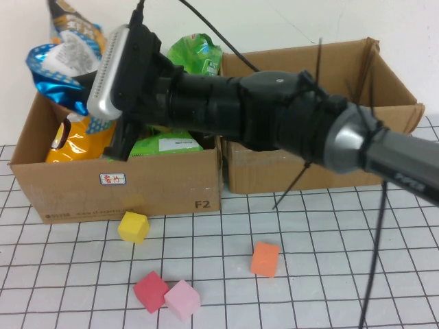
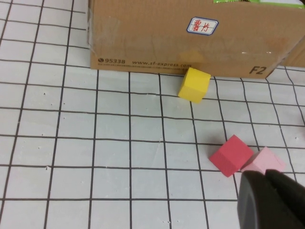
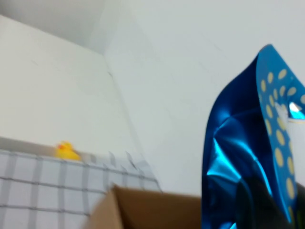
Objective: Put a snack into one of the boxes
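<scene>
My right arm (image 1: 274,116) reaches across to the left cardboard box (image 1: 171,188). My right gripper (image 3: 259,205) is shut on a shiny blue snack bag with yellow dots (image 1: 58,68), holding it above that box's far left corner; the bag fills the right side of the right wrist view (image 3: 243,143). The box holds green snack bags (image 1: 195,53) and an orange bag (image 1: 79,140). The right cardboard box (image 1: 398,92) stands beside it, its inside mostly hidden by the arm. My left gripper (image 2: 266,177) is shut and empty, high over the table.
On the grid table in front of the boxes lie a yellow cube (image 1: 133,227), a red cube (image 1: 150,290), a pink cube (image 1: 182,299) and an orange cube (image 1: 265,259). Black cables hang over the right box. A yellow duck (image 3: 66,151) sits far off.
</scene>
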Controlling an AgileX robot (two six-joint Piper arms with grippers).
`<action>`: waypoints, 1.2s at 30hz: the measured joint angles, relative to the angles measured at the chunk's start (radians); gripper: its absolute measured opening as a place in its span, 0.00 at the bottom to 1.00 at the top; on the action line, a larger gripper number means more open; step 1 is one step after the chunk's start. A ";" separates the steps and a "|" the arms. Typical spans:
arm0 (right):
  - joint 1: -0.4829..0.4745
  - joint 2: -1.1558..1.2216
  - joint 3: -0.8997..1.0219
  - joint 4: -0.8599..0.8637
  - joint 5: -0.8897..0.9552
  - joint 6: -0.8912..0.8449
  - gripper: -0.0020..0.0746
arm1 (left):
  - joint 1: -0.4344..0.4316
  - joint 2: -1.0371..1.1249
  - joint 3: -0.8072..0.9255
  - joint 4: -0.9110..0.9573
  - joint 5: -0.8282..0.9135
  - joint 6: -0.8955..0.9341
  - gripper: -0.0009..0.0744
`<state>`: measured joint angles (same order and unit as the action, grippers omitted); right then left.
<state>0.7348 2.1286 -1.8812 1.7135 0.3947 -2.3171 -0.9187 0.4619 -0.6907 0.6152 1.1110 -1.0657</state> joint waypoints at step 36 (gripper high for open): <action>0.033 0.042 -0.087 0.004 -0.145 0.081 0.22 | 0.000 0.000 0.001 -0.026 -0.004 0.016 0.01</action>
<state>0.7683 2.1705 -1.9677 1.7172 0.2500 -2.2365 -0.9187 0.4619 -0.6901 0.5896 1.1073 -1.0498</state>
